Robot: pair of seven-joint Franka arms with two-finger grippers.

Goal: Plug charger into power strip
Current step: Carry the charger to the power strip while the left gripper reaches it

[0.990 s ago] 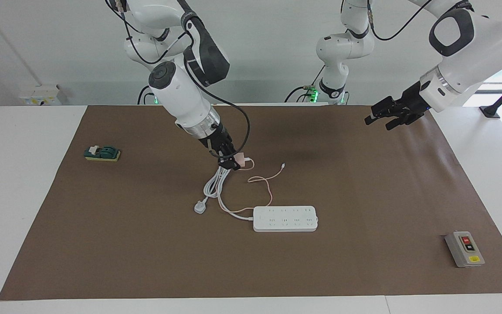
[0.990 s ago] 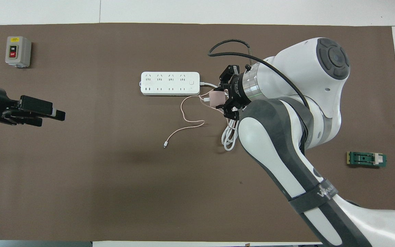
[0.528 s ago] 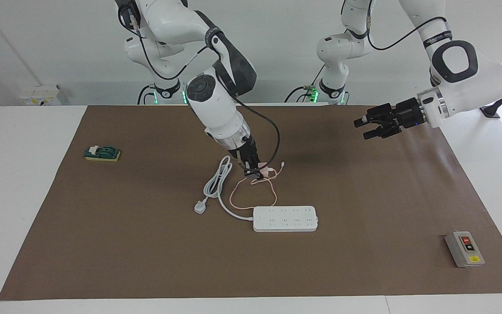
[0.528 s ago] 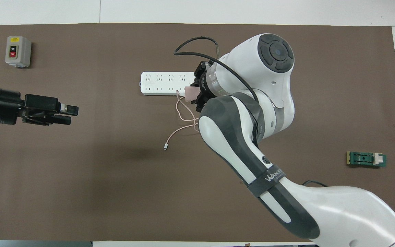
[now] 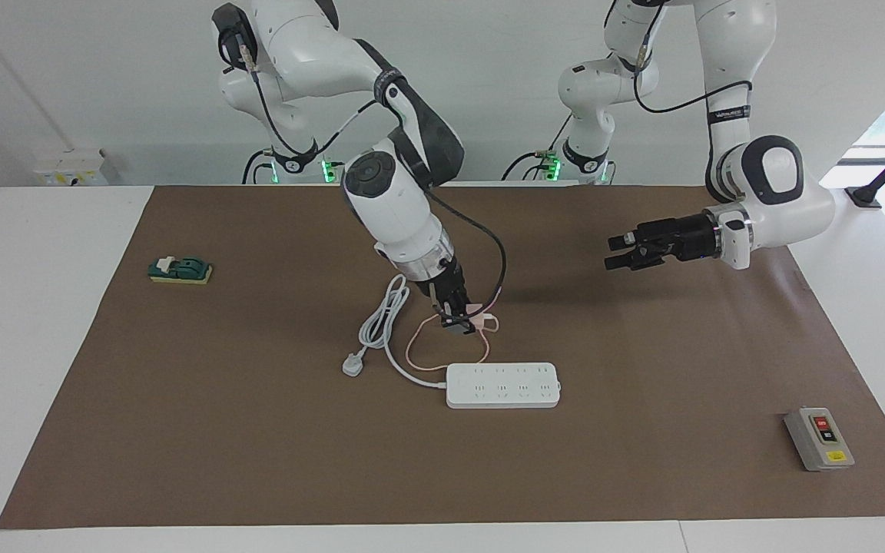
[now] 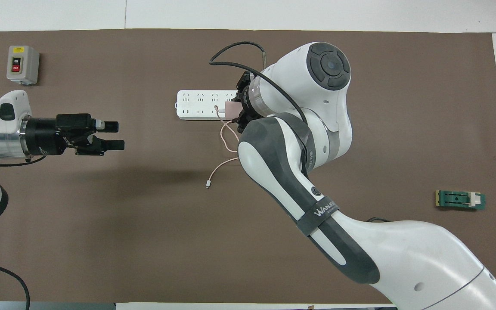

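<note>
The pale pink charger [image 5: 476, 313] [image 6: 230, 110] hangs in the air, my right gripper [image 5: 462, 320] [image 6: 237, 113] shut on it. It is raised over the mat at the corded end of the white power strip [image 5: 502, 384] [image 6: 200, 104] and does not touch it. Its thin pink cable [image 5: 419, 346] [image 6: 226, 142] loops down onto the mat, with the small connector [image 6: 208, 185] lying nearer to the robots. My left gripper [image 5: 618, 257] [image 6: 112, 135] hovers open and empty over the mat toward the left arm's end.
The strip's thick white cord [image 5: 381, 315] lies bundled beside it, ending in a white plug [image 5: 353, 364]. A grey button box [image 5: 819, 438] [image 6: 23, 64] sits at the left arm's end, a green block [image 5: 180, 269] [image 6: 460, 200] at the right arm's end.
My right gripper has carried the charger away from the cord bundle toward the power strip, the pink cable trailing. The left arm has lowered and reached inward over the mat, still open.
</note>
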